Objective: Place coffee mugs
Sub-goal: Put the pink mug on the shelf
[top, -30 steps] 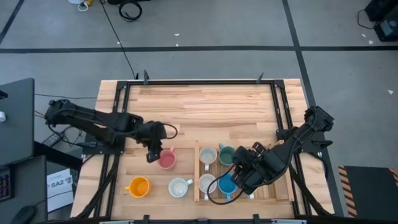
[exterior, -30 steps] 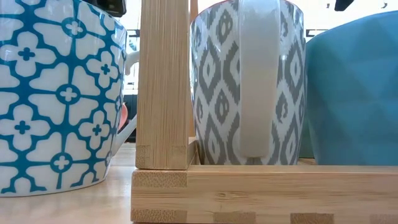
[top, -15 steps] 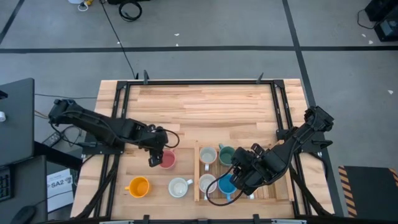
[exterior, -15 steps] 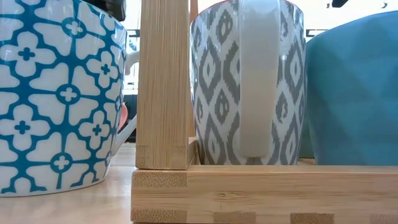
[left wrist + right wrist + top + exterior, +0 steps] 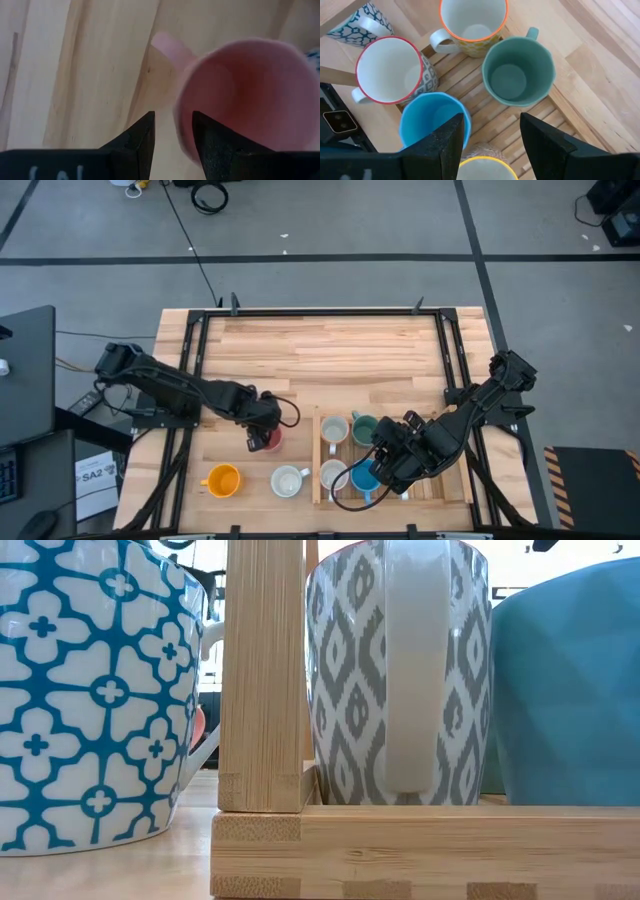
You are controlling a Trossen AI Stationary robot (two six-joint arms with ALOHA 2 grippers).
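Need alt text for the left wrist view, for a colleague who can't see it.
The left gripper, fingers open, straddles the near rim of the pink mug, one finger inside it and one outside. The mug stands on the wooden table, its handle toward the bare wood.

Grey floor (image 5: 330,220) with dark tape lines (image 5: 300,257) surrounds the wooden table (image 5: 320,355).

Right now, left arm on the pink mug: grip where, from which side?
Probably the rim wall of the pink mug, from above: it stands upright and open-mouthed, and the left gripper is open beside the rim. Its handle points away from the fingers, leaving that wall clear.
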